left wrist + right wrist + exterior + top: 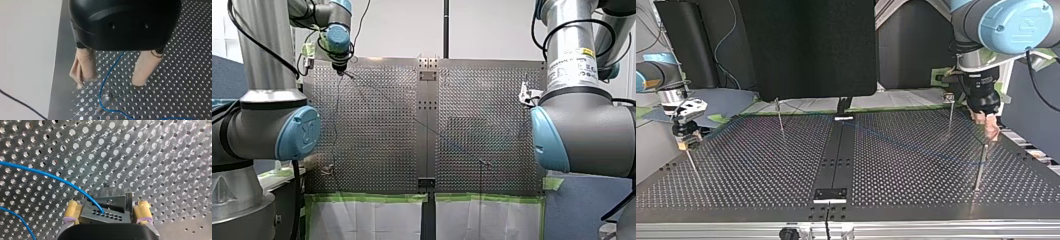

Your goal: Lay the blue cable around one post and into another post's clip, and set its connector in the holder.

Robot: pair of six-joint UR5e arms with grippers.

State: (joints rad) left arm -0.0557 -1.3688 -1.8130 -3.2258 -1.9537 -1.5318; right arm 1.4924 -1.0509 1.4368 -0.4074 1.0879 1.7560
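In the left wrist view my left gripper (112,81) is open, its beige pads just above the perforated table (175,75). The blue cable (105,80) runs between them without touching and bends at a thin metal post (106,98) just ahead. In the right wrist view my right gripper (107,207) stands open, a yellow pad on each side of the grey connector (105,214). The blue cable (50,175) enters the connector, which rests against a metal holder (127,199). In the top view the cable (916,145) shows as a faint blue line across the table.
Thin upright posts stand on the table: one (780,117) and another (950,115) at the top view's back, and a third (980,167) under my left gripper (990,127). My right gripper (686,135) is at that view's left edge. A dark centre strip (836,160) splits the table.
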